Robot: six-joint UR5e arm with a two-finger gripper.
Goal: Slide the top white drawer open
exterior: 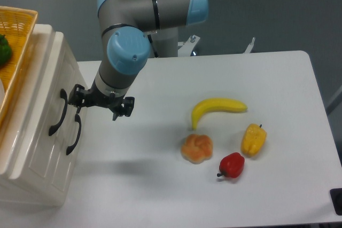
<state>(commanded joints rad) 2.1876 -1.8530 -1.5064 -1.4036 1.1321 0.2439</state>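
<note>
The top white drawer (41, 97), glossy cream with a curved black bar handle (57, 113), sits closed in its cabinet at table's left.

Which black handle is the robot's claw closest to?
The upper handle, the one on the top drawer. The gripper hovers right beside its top end, while the lower handle sits further down the cabinet front.

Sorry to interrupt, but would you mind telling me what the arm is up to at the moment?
The arm is going for the top white drawer of the small cabinet at the table's left edge. Its hand hangs right next to the cabinet front, close to the drawer's black handle, with no grip on it that I can see. Both drawers look closed. A banana, two peppers and another piece of toy food lie untouched on the table.
</note>
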